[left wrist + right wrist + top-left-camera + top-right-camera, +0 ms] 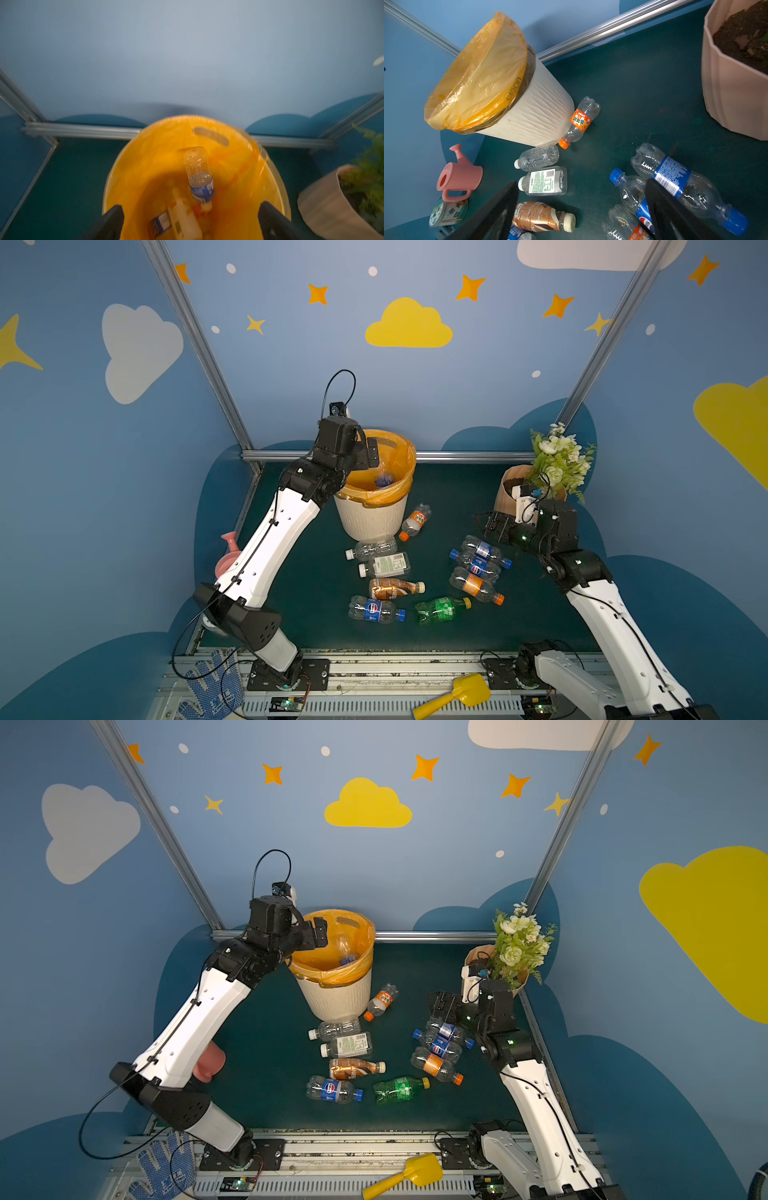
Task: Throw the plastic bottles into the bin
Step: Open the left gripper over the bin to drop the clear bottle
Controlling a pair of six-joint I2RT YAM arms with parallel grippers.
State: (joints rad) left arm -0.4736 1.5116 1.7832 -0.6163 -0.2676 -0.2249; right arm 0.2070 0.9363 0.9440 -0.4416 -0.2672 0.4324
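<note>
blue-label bottle (pixel 671 176) lies flat on the mat (pixel 316 593), right of centre in both top views, uppermost of three touching bottles. Its long axis runs upper left to lower right, cap at the lower right. right gripper (pixel 485 526) hovers just above it in frame, jaws spread and empty, so it looks the nearer arm. The bottle sits outside the jaws, not between; I'd shift over and straddle across the axis. left gripper (pixel 190 205) is spread over the bin (pixel 370 518), upper centre. clear bottle (pixel 199 176) is inside, neck down, free of both jaws.

A pink watering can (pixel 459 178) stands beside a round jar (pixel 448 212).
</note>
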